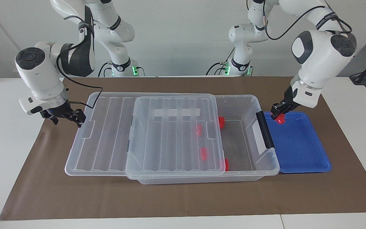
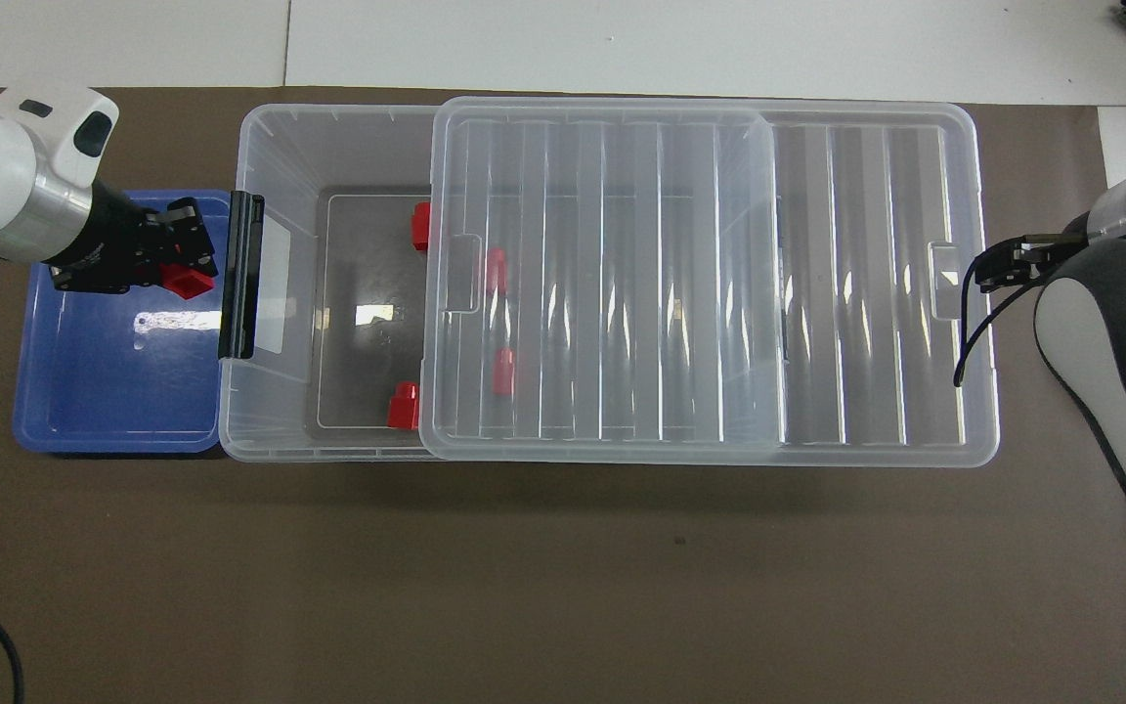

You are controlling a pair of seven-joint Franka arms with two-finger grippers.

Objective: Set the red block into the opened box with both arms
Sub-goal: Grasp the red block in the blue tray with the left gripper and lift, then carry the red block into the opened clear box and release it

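Left gripper point(image 1: 280, 112) clamped on a red block point(image 1: 280, 120), raised over the blue tray point(image 1: 300, 149) corner by the box's point(image 1: 249, 140) black latch point(image 1: 264, 129). Right gripper point(image 1: 75, 117), fingers spread wide, at the slid-back lid's point(image 1: 106, 136) end tab, at 9 o'clock in the facing view. Four red blocks point(image 1: 222, 121) lie inside the box on the bench point(image 1: 170, 197).

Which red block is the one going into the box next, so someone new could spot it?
Find the blue tray at the left arm's end of the table, beside the box's black latch. Over the tray's corner by that latch hangs the left gripper, shut on a red block. It is the only block in the air; the other four lie inside the box.
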